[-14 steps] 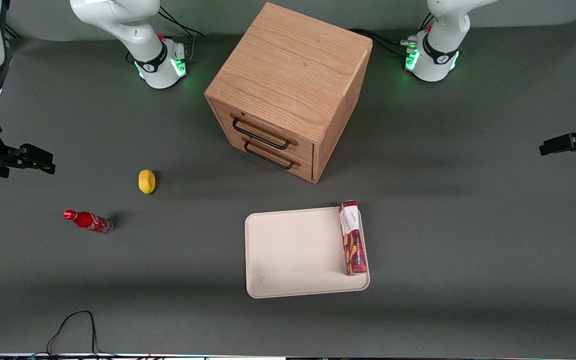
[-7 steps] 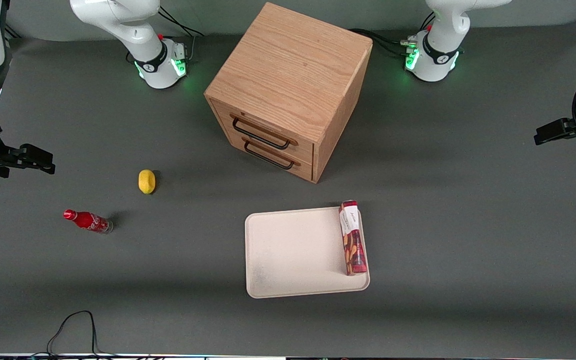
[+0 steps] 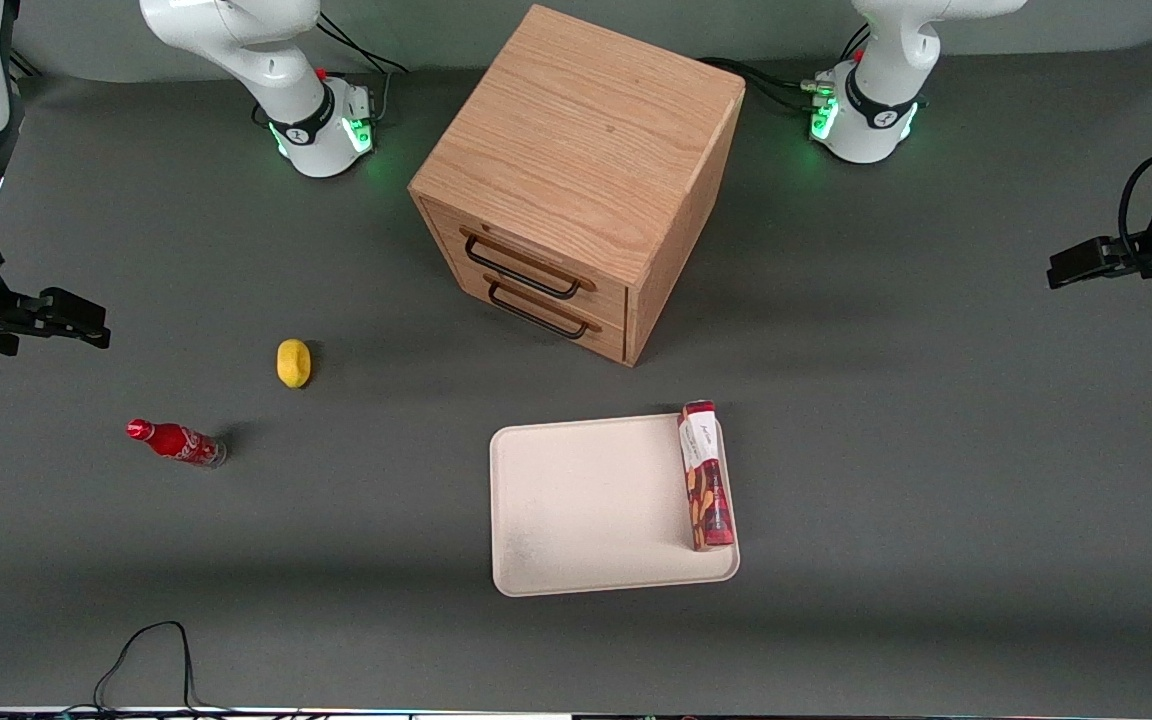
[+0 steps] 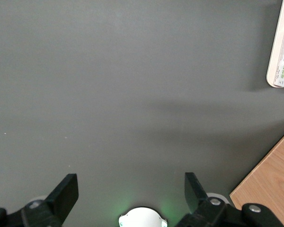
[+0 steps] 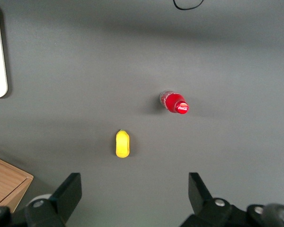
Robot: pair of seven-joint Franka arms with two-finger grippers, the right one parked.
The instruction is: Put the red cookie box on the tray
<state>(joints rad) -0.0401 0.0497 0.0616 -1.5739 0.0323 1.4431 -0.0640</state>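
Red cookie box (image 3: 706,476) lies flat inside the tray (image 3: 586,500), lengthwise against the rim at the working arm's end, white-label end toward the drawer cabinet (image 3: 576,180); it rests there unsupported, so the placement reads as done. Left gripper (image 4: 131,189) hangs over bare table (image 3: 936,450) well apart from the tray, toward the working arm's end, fingers spread wide and holding nothing, consistent with a released load. Soda bottle (image 3: 176,442) and lemon (image 3: 293,362) sit toward the parked arm's end, not involved.
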